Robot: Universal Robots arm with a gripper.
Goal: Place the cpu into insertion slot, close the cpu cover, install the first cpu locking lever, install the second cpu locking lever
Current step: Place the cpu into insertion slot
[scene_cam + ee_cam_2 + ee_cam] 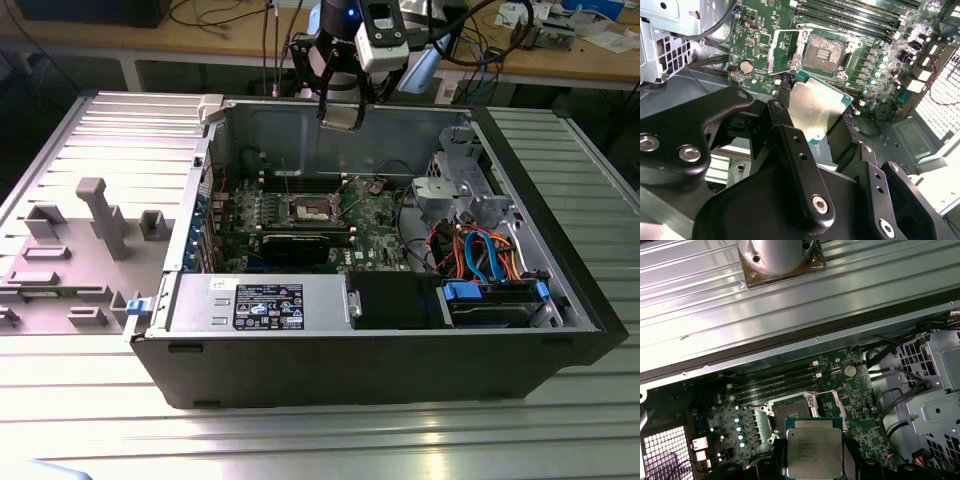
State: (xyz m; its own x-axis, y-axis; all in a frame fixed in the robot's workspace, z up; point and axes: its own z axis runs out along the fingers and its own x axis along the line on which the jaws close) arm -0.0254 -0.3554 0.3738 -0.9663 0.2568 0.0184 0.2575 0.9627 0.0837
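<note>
With the fingers [779,114] clamped on the cpu [815,107] above the insertion slot [824,54], we risk a skewed landing that bends contacts.

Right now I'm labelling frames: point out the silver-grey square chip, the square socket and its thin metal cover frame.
Silver-grey square chip [815,112]: second wrist view, top centre.
Square socket [824,54]: second wrist view, pale centre.
Thin metal cover frame [772,51]: second wrist view, side bar.
</note>
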